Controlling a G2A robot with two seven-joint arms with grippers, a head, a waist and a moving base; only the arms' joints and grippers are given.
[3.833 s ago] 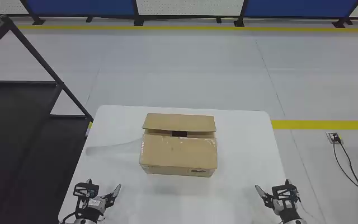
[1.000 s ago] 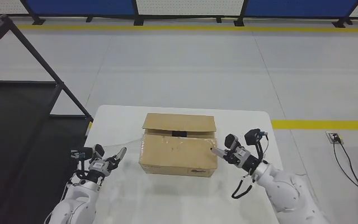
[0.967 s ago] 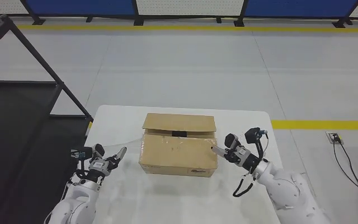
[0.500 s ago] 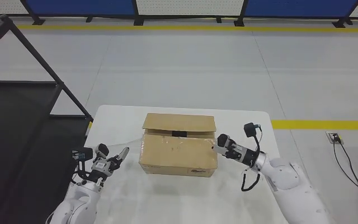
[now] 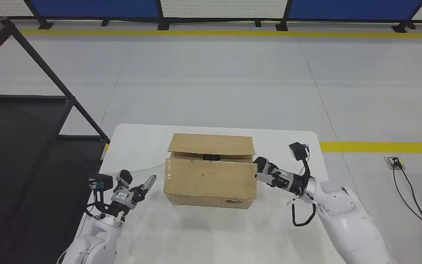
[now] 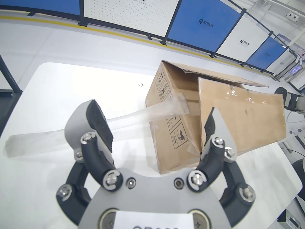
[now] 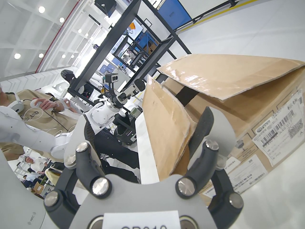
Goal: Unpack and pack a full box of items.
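Note:
A brown cardboard box (image 5: 210,177) stands in the middle of the white table (image 5: 290,224), its two top flaps partly raised with a dark gap between them. A strip of clear tape (image 6: 133,120) hangs from the box's left end down onto the table. My left gripper (image 5: 136,183) is open a short way left of the box, near that strip, holding nothing (image 6: 155,129). My right gripper (image 5: 258,169) is open at the box's right end. The end of the near flap (image 7: 166,125) lies between its fingers (image 7: 207,129).
A black metal rack (image 5: 39,132) stands off the table's left side. Bare table lies in front of the box and behind it. The floor beyond has a yellow line (image 5: 369,146) and blue partition panels (image 5: 92,8).
Both arms have come up from the table's front edge. In the last second the right gripper shifted slightly right, staying at the box's right end. The left gripper shifted slightly nearer the box.

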